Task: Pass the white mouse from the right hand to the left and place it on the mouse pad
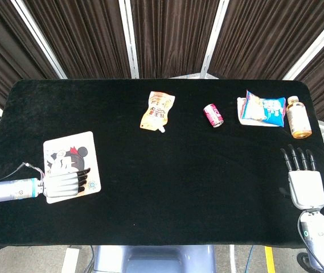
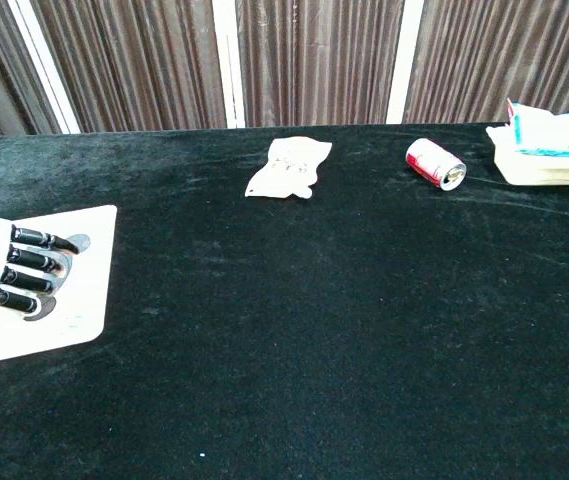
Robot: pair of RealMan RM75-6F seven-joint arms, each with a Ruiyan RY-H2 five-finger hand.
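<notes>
The mouse pad [image 1: 70, 156], white with a cartoon print, lies at the table's left front; the chest view shows it too [image 2: 84, 290]. My left hand [image 1: 65, 183] lies flat over its near part, fingers stretched out and spread, pointing right. The chest view has this left hand [image 2: 9, 272] at the left edge. I cannot pick out the white mouse in either view; it may be hidden under the palm. My right hand [image 1: 305, 176] hovers at the table's right front edge, fingers straight and empty.
Along the back of the table lie an orange pouch [image 1: 157, 111], a red can [image 1: 213, 115], a blue-and-white snack pack [image 1: 261, 109] and an amber bottle [image 1: 298, 118]. The black cloth spreads wide between the two hands.
</notes>
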